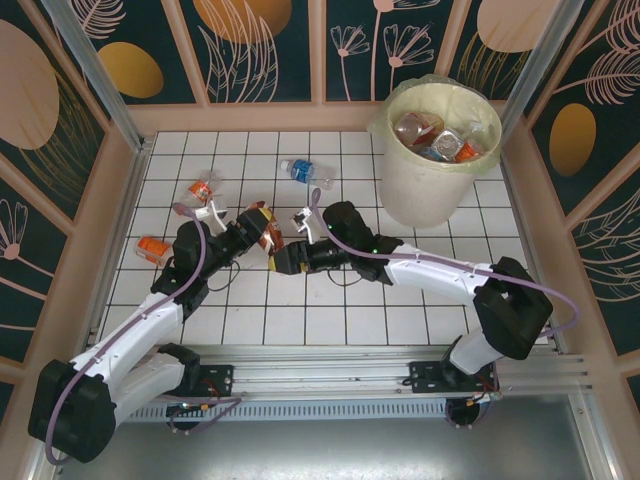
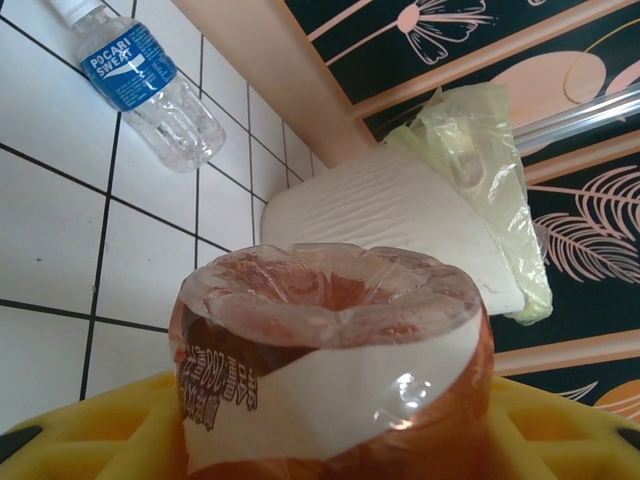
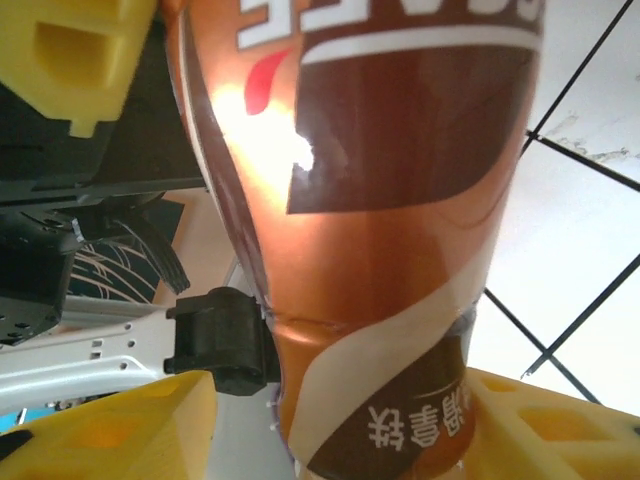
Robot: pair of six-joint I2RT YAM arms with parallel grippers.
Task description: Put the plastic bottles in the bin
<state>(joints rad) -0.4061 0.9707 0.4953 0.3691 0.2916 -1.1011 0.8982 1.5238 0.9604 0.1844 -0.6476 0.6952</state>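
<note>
Top external: left pincer (image 1: 255,238) grips brown bottle (image 1: 266,222), right pincer (image 1: 280,258) loose around it, blue-labelled bottle (image 1: 300,170) beyond.

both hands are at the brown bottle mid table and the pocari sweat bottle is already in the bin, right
Not quite. The Pocari Sweat bottle is not in the bin; it lies on the white tiles, as the left wrist view shows. The rest holds: the left hand and the right hand are both at the brown bottle mid table.
</note>
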